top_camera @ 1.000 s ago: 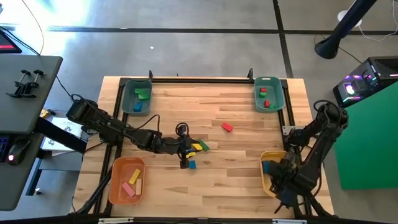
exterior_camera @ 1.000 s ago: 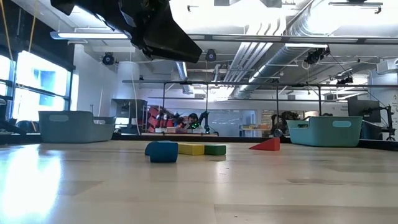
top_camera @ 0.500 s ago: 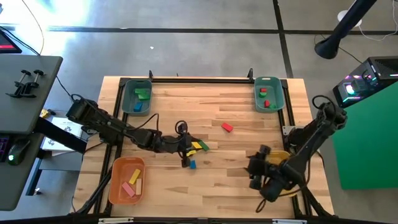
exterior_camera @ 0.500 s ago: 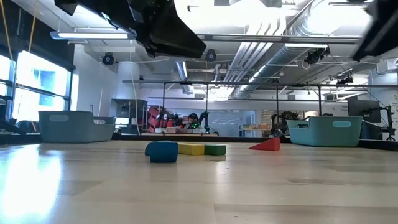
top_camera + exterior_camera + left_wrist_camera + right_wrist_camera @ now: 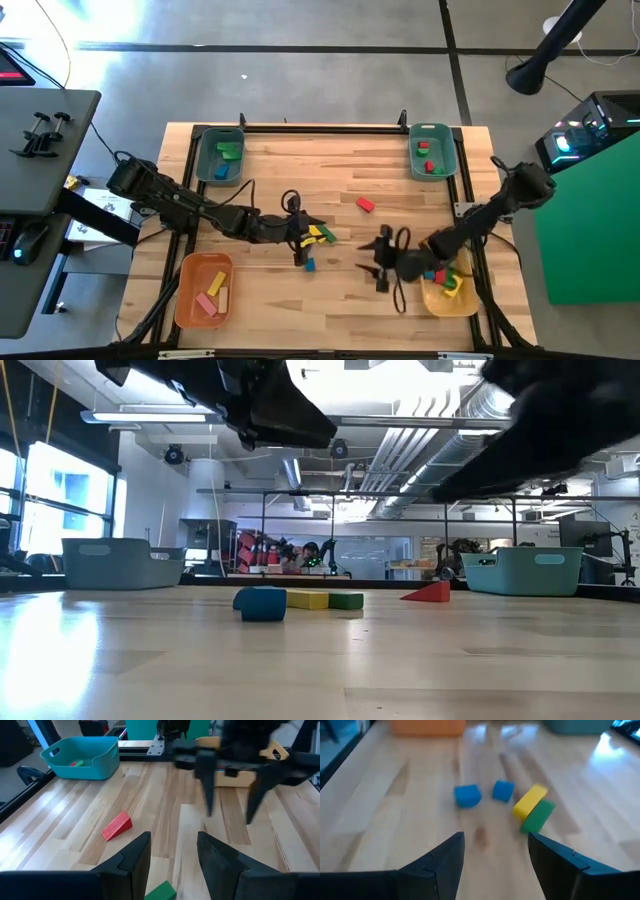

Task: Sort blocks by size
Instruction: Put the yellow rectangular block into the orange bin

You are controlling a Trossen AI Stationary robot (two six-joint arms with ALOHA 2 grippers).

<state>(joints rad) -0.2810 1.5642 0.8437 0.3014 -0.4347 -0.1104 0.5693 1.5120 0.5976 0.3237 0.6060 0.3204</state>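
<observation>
Open right gripper (image 5: 378,268) over bare table (image 5: 340,300), well apart from block cluster (image 5: 313,240)

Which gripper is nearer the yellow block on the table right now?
Left. The left gripper hovers right beside the yellow block; the right gripper is open, farther off toward the yellow bin.

Bright ceiling lights, floor glare; right wrist view motion-blurred.

Left arm stretched high toward mid-surface, left claw (image 5: 300,243) parted and empty, fingers (image 5: 131,858) spread. Right arm angled inward from its corner, right claw (image 5: 378,262) wide apart, nothing held, hovering above the surface.
</observation>
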